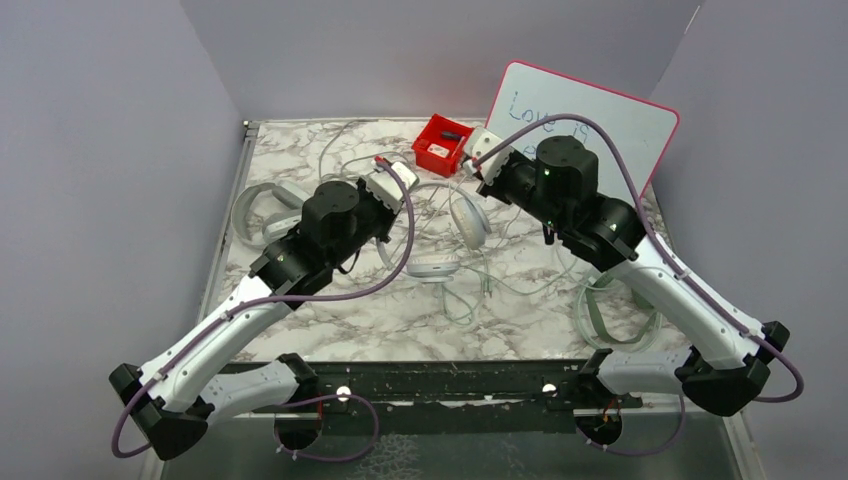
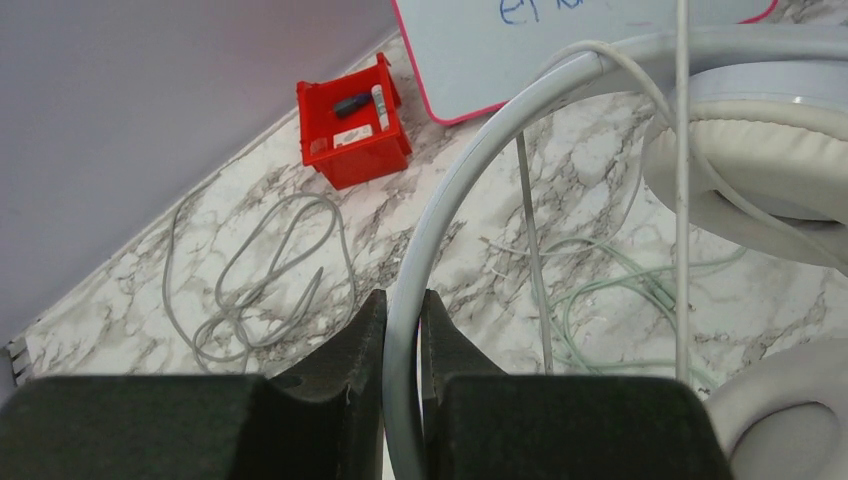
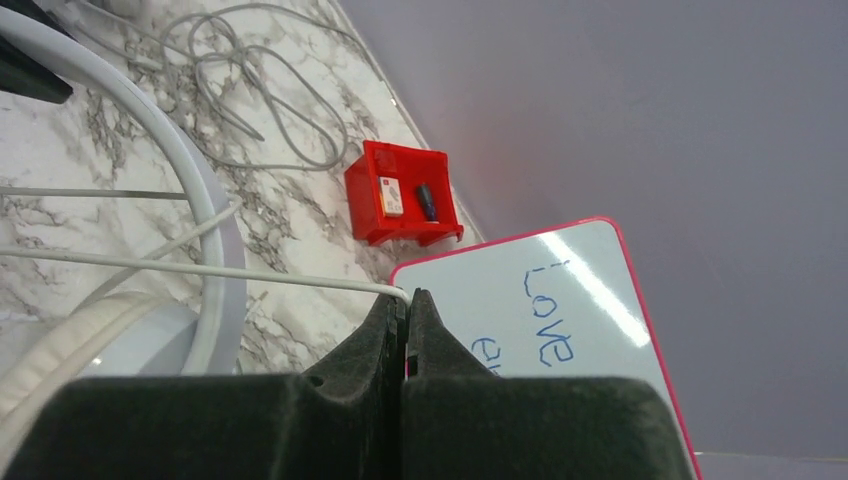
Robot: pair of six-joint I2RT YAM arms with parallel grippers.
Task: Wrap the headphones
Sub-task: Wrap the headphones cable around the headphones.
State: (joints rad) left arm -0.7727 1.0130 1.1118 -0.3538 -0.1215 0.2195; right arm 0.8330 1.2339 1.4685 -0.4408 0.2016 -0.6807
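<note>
The white headphones [image 1: 470,222] are in the middle of the marble table, held above it. My left gripper [image 2: 402,300] is shut on their pale headband [image 2: 470,165]; a padded cup [image 2: 745,170] hangs to the right of it. My right gripper [image 3: 407,296] is shut on the thin white cable [image 3: 200,268], which runs taut to the left past the headband [image 3: 205,200]. In the top view the left gripper [image 1: 397,180] and the right gripper [image 1: 480,158] are close together near the table's back.
A red bin [image 1: 442,145] and a pink-edged whiteboard [image 1: 585,125] stand at the back. A grey-green pair [image 1: 262,205] lies at the left, another [image 1: 600,310] at the right. Loose cable loops [image 2: 260,270] and mint cables [image 2: 620,300] lie on the marble.
</note>
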